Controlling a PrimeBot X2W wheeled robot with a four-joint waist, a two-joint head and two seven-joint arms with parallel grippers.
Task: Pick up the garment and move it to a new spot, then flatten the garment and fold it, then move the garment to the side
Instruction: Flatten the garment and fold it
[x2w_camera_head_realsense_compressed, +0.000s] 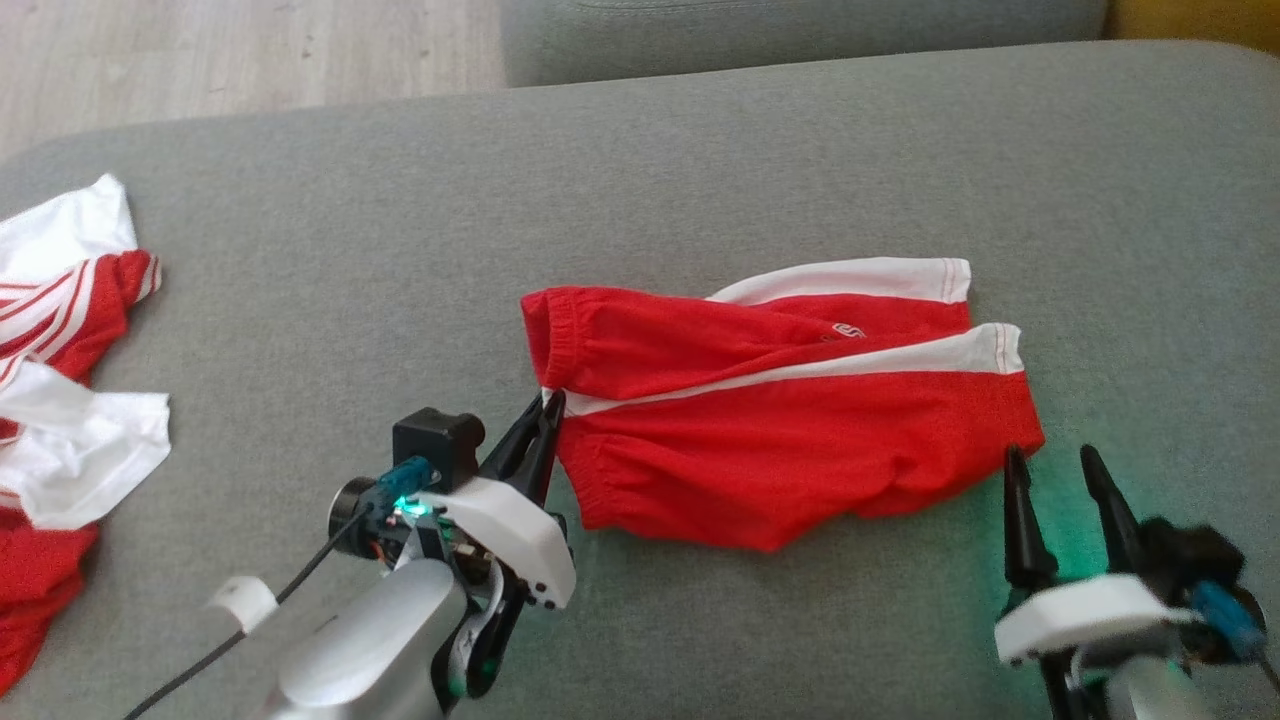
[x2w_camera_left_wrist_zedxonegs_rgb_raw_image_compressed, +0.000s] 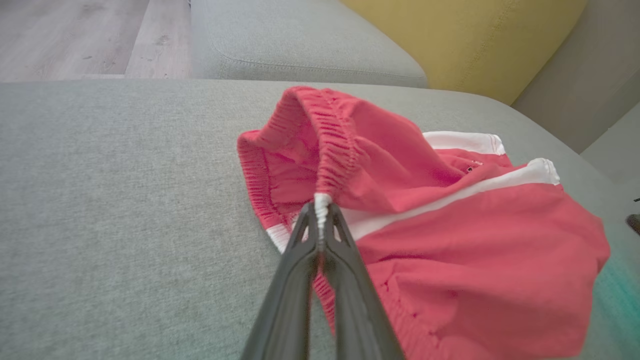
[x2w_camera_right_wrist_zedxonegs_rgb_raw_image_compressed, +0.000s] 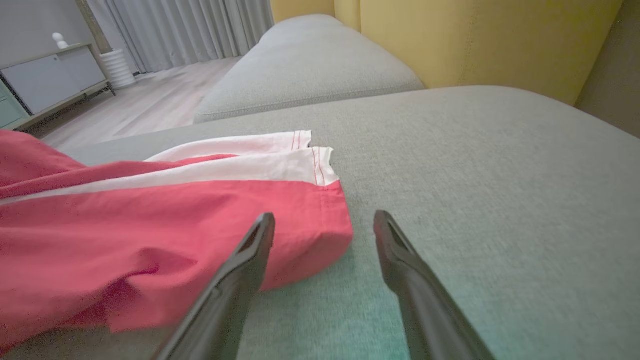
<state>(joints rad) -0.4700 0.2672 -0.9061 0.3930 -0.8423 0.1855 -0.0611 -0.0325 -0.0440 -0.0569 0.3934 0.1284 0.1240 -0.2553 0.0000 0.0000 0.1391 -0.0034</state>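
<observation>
Left fingers (x2w_camera_left_wrist_zedxonegs_rgb_raw_image_compressed: 292, 280) tight on waistband (x2w_camera_left_wrist_zedxonegs_rgb_raw_image_compressed: 335, 145) of red shorts (x2w_camera_left_wrist_zedxonegs_rgb_raw_image_compressed: 475, 240); white logo (x2w_camera_head_realsense_compressed: 845, 331) illegible.

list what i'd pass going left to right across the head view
pile of red and white clothes → left gripper → red shorts → right gripper

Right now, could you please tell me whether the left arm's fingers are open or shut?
Shut. The left gripper has its fingers pressed together on the waistband of the red shorts.

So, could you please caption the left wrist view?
Left gripper pinching the shorts by the waistband on a grey sofa.
</observation>
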